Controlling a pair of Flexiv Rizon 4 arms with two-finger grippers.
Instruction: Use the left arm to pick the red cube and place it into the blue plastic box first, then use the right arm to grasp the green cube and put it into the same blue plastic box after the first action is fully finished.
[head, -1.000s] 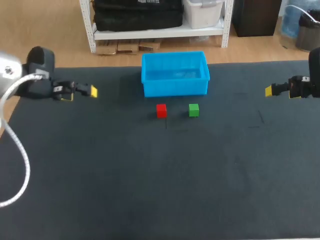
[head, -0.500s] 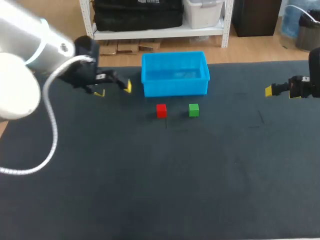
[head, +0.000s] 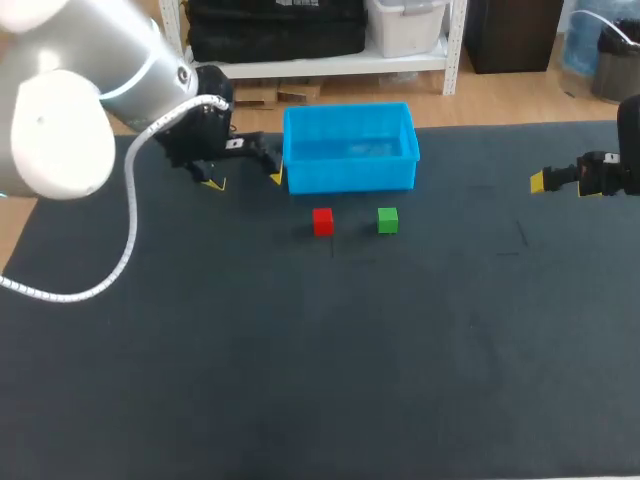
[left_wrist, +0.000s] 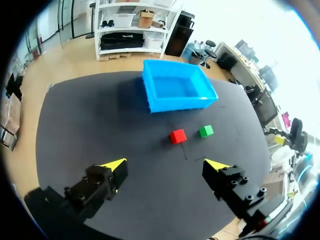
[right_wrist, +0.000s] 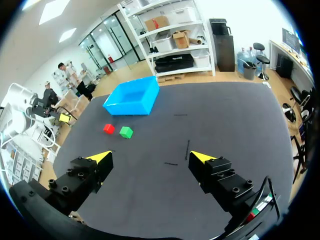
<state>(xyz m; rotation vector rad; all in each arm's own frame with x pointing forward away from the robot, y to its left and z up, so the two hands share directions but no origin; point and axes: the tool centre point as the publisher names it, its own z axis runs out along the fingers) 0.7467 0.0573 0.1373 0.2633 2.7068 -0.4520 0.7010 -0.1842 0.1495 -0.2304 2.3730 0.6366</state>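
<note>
The red cube (head: 322, 221) is seen resting on the dark table (head: 300, 380), in the far half and close to the middle. It lies just on the near side of the blue plastic box (head: 350, 176), apart from its wall. The green cube (head: 388, 220) is set to the right of the red cube, in line with it, with a small gap between the two. Neither cube is touched by a gripper. The box is placed open side up towards the far edge of the table.

The left gripper (head: 244, 180) is held over the table just left of the box's near left corner, far and left of the red cube. Its fingers are spread wide. In the left wrist view the red cube is found ahead of the gap between the fingers, with the green cube beside it and the box beyond them. The left arm (head: 90, 80) is brought in from the far left, and a white ribbed cable (head: 133, 240) is hung from it.

The right gripper (head: 540, 181) is held at the far right of the table, well apart from both cubes and the box. In the right wrist view its fingers are shown wide apart, with the cubes and the box well ahead.
</note>
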